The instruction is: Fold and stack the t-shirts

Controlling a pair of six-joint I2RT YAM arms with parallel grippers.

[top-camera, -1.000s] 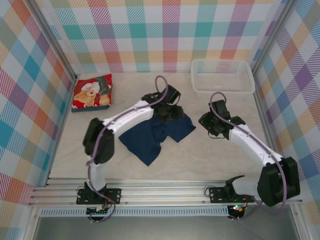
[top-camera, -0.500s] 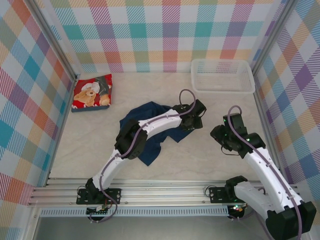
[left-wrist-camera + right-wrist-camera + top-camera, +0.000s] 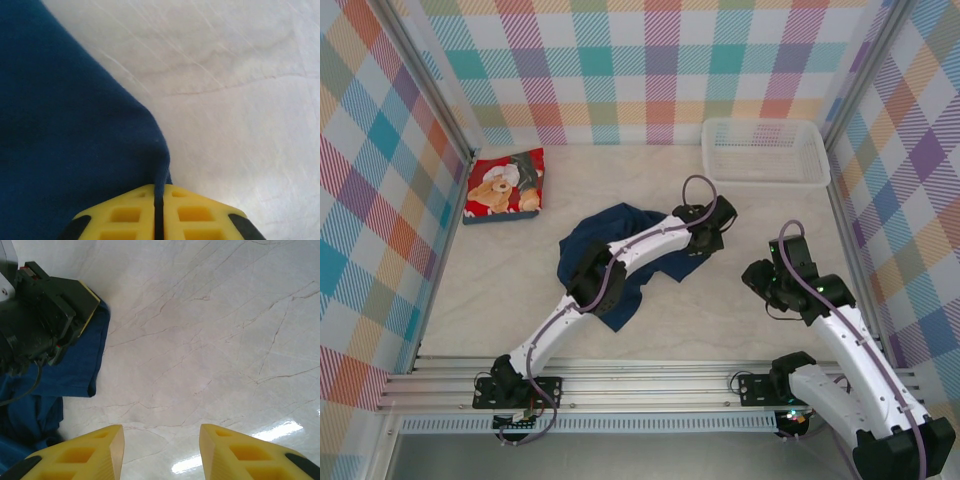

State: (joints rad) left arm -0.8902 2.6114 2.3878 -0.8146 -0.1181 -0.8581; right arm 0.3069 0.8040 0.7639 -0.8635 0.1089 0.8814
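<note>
Left gripper (image 3: 159, 200) is clenched tight on the right-hand edge of the navy t-shirt (image 3: 60, 125), which lies rumpled in the middle of the table (image 3: 225, 315). Right gripper (image 3: 161, 450) hangs parted and empty over bare surface just right of it. The red t-shirt (image 3: 505, 185) sits folded, far left.

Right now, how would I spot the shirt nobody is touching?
Look to the marble-patterned table's far-left corner, against the checkered wall. There lies the red t-shirt, folded into a neat square. Its teddy-bear picture sets it apart from the rumpled navy t-shirt mid-table.
</note>
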